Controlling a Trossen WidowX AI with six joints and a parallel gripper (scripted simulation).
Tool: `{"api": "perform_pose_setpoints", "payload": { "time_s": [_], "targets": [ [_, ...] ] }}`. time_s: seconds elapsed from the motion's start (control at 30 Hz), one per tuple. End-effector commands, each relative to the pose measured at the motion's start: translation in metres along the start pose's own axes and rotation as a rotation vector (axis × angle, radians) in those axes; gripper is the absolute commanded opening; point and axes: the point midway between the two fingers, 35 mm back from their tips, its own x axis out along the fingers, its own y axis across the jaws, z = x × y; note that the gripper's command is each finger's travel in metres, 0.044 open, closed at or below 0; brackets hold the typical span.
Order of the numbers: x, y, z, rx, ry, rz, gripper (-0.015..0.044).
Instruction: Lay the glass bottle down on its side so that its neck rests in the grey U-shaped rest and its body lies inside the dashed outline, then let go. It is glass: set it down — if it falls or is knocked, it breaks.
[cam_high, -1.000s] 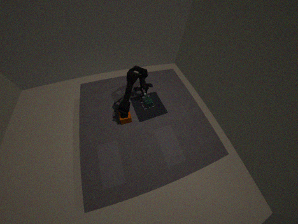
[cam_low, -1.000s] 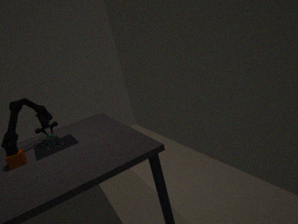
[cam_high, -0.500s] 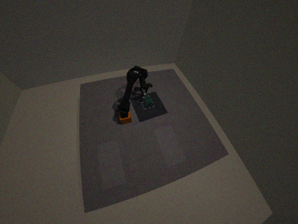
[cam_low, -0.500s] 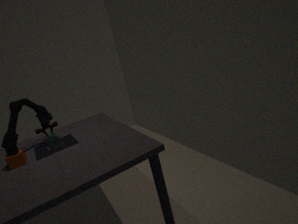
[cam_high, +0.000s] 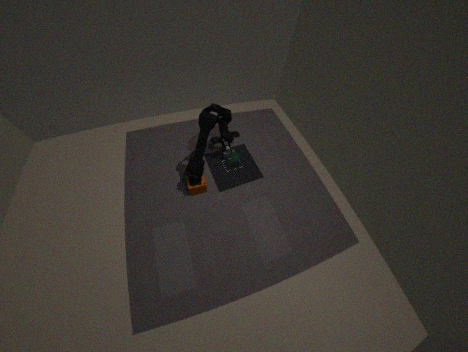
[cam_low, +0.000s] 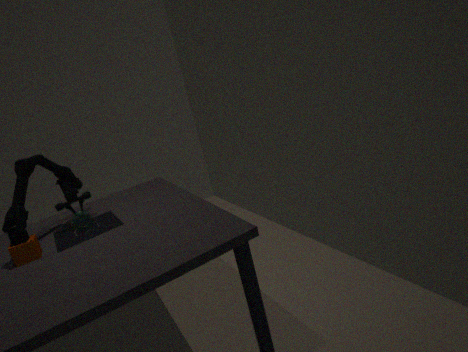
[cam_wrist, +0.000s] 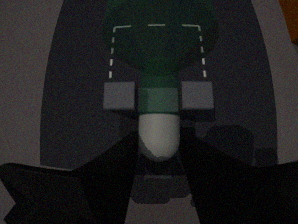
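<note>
Left edge of the exterior view: orange base (cam_high: 196, 189) (cam_low: 25, 252) (cam_wrist: 290, 15), with the black arm (cam_high: 201, 142) (cam_low: 20, 192) arching rightwards from it. Its gripper (cam_high: 227, 149) (cam_low: 79, 212) (cam_wrist: 158, 136) points down over the dark mat (cam_high: 250, 175) (cam_low: 112, 220) (cam_wrist: 75, 100), farther right.

Wrist view, lower left to lower right: one black finger, the white cap, the other finger. Pincer partly open, closed on the glass bottle (cam_high: 231, 160) (cam_low: 82, 220) (cam_wrist: 159, 45) at its capped end; exact contact is dark. Green body runs away from the fingers, out at the top of the frame. Neck lies between the two grey blocks of the U-shaped rest (cam_wrist: 119, 95), left and right of centre. Dashed outline (cam_wrist: 156, 24) shows through and around the glass; the body spreads past its far line in this view.

Step in hand (judged): final lowering. Cannot tell whether neck or body bears on anything; the body may be raised or tilted. Next: keep neck centred, ease the body down, confirm support, then open slowly. Early release could drop the glass; a sideways nudge could knock it on the rest.
</note>
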Motion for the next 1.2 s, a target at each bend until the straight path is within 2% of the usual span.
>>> {"api": "perform_pose_setpoints", "payload": {
  "time_s": [0.0, 1.17],
  "targets": [
    [0.0030, 0.0003, 0.0023, -0.002, -0.004, -0.002, 0.0118],
    [0.0037, -0.0006, -0.0026, 0.016, 0.033, 0.018, 0.0118]
  ]
}}
